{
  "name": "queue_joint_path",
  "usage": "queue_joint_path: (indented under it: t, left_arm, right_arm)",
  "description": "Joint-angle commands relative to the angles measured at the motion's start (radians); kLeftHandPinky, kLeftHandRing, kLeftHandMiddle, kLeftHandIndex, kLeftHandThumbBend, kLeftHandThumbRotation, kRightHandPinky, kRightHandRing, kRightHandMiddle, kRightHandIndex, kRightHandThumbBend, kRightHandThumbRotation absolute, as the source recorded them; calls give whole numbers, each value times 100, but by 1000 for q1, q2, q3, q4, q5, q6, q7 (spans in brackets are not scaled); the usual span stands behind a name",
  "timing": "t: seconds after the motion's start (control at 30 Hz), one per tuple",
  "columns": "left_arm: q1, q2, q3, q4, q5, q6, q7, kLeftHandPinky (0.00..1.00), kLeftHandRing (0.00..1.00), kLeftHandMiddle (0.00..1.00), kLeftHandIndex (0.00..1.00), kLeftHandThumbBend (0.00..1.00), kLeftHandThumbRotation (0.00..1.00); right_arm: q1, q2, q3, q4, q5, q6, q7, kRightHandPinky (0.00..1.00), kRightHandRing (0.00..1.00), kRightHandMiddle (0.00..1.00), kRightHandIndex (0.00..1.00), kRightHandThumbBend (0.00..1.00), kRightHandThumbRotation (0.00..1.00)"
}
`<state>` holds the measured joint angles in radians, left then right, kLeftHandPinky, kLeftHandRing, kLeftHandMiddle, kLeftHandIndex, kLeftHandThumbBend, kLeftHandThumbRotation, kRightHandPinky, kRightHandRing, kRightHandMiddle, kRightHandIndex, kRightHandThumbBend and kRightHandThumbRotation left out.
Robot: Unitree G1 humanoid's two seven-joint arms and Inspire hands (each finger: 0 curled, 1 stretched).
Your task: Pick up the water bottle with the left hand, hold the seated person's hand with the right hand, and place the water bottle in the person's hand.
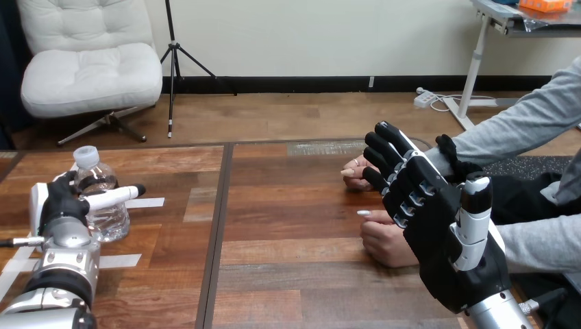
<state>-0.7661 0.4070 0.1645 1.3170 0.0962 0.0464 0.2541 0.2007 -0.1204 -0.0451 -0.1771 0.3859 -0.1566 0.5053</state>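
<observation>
A clear water bottle (101,199) with a white cap stands on the wooden table (294,219) at the far left. My left hand (63,205) is against its left side, and the thumb (116,197) lies across the bottle's near face. At the right, my right hand (445,233) is raised and open, its fingers straight and pointing up-left. Just beyond it, two hands of the person rest on the table, one farther back (356,175) and one nearer (385,240). The nearer one is partly hidden behind my palm, and I cannot tell whether they touch.
White tape strips (145,202) lie on the table by the bottle and nearer me (120,260). A dark seam (218,226) runs front to back between the table's two boards. The person's grey sleeve (521,130) comes in from the right.
</observation>
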Motion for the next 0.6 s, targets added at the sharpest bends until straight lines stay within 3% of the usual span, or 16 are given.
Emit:
queue_joint_path:
  t: [0.0, 0.57]
  left_arm:
    - [-99, 15, -16, -3, 16, 1, -11, 79, 87, 90, 90, 91, 9]
    - [-113, 21, -31, -4, 31, 31, -46, 82, 90, 92, 92, 91, 11]
  right_arm:
    - [-39, 3, 1, -46, 11, -21, -2, 99, 99, 96, 95, 99, 100]
    - [-36, 1, 1, -43, 6, -29, 1, 100, 99, 96, 95, 98, 100]
